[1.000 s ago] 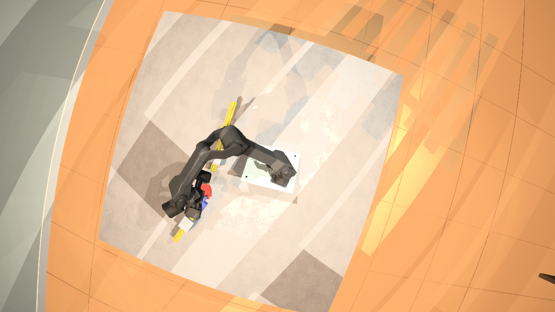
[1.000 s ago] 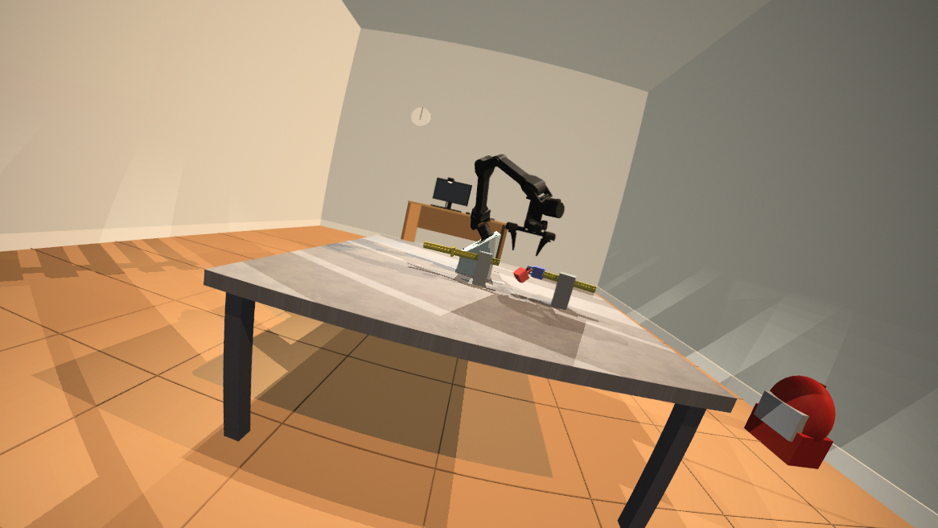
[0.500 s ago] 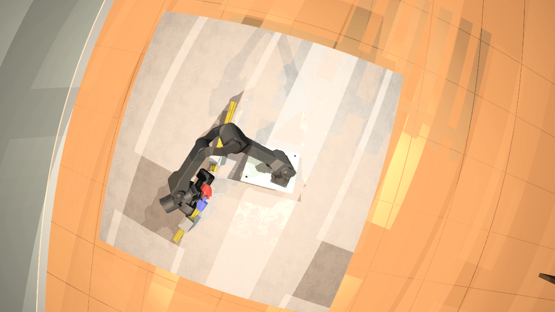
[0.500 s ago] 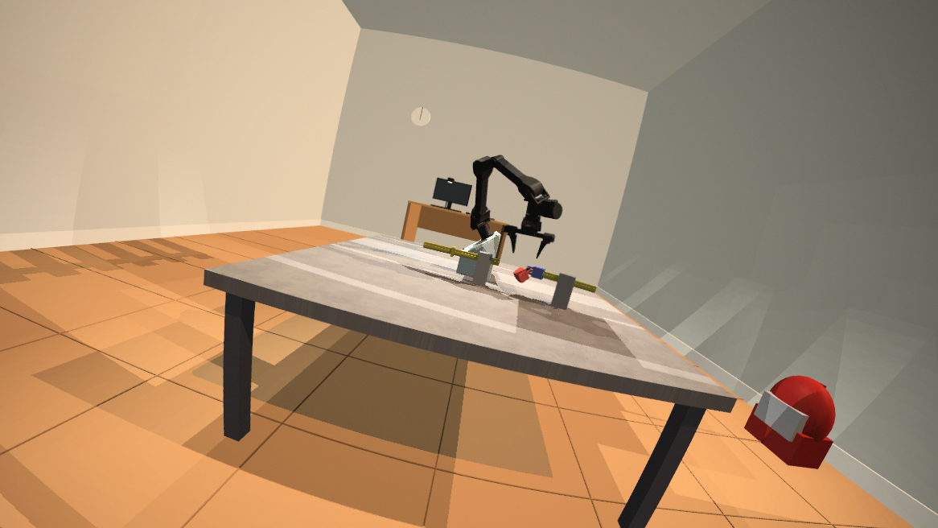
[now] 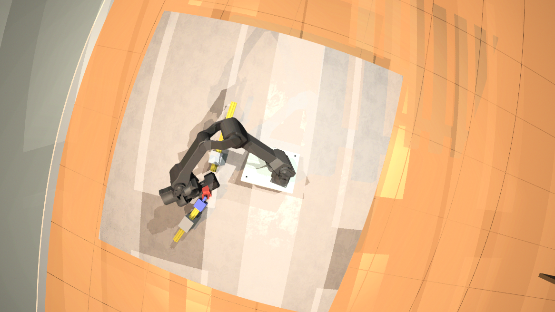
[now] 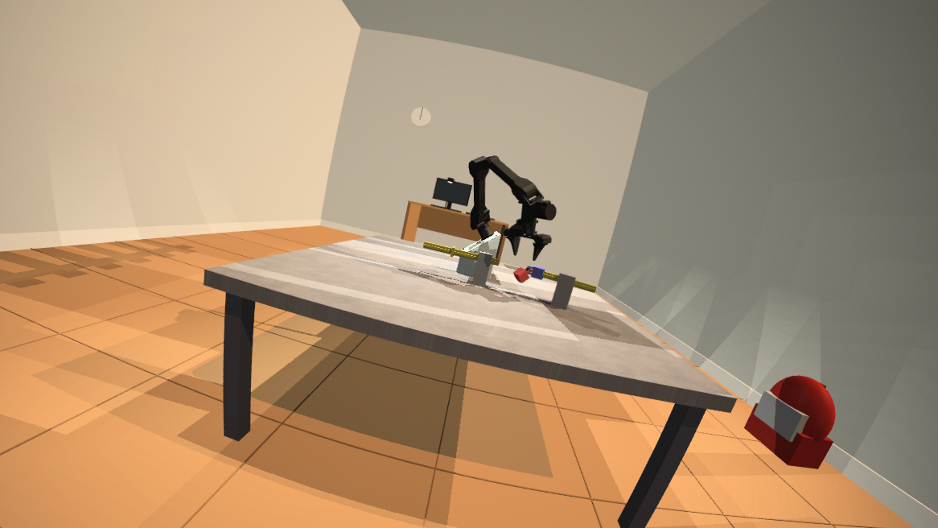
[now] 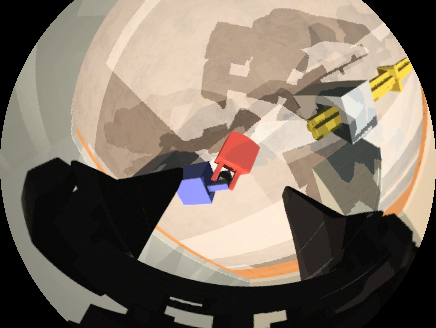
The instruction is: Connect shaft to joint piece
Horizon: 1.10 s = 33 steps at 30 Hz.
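Observation:
The red square joint piece (image 5: 205, 191) (image 6: 521, 274) (image 7: 238, 152) sits on the end of a blue hinge part (image 5: 200, 203) (image 6: 536, 272) (image 7: 194, 188). That part is on the fixed yellow shaft (image 5: 178, 235), held in a grey block (image 5: 187, 224) (image 6: 562, 290). The second yellow shaft (image 5: 231, 110) (image 6: 446, 249) (image 7: 392, 76) runs through the second block (image 5: 215, 158) (image 6: 482, 267) (image 7: 356, 111), and its tip (image 7: 322, 120) stands apart from the joint piece. My gripper (image 5: 202, 185) (image 6: 527, 253) (image 7: 234, 183) is open and hangs just above the joint piece, a finger on either side, touching nothing.
The arm's white base plate (image 5: 252, 179) lies right of the blocks on the table (image 5: 310, 116) (image 6: 327, 275). The fixed shaft's block stands near the table's edge. A red object (image 6: 790, 420) lies on the floor, and a desk with a monitor (image 6: 452, 191) stands behind.

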Each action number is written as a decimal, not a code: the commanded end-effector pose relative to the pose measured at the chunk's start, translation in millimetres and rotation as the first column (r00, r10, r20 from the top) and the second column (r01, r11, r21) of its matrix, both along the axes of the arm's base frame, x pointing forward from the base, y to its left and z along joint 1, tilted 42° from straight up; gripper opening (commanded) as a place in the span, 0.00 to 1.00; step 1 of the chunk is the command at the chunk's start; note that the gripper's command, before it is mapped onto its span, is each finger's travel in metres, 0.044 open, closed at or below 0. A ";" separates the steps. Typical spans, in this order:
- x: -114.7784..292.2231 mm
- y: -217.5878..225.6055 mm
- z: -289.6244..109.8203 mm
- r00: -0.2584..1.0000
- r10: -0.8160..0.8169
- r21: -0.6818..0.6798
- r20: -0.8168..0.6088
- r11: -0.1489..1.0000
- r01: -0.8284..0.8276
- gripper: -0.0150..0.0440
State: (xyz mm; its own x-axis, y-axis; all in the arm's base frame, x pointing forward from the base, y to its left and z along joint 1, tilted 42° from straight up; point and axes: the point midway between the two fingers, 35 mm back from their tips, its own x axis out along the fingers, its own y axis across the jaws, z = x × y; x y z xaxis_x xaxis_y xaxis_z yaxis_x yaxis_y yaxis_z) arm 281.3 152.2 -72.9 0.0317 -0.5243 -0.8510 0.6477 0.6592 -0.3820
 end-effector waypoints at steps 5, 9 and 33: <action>1.2 -4.8 -2.6 0.957 -0.269 0.083 0.107 0.962 0.261 1.00; 1.5 -5.5 -3.0 0.942 -0.312 0.098 0.122 0.948 0.301 1.00; 10.9 -57.7 -63.0 0.942 -0.312 0.094 0.124 0.949 0.302 1.00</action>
State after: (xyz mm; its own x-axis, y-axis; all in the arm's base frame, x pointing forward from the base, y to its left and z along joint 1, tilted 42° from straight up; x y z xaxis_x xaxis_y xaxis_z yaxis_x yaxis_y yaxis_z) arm 291.7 97.7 -132.4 -0.0085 -0.4595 -0.8881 0.8673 0.4386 -0.2352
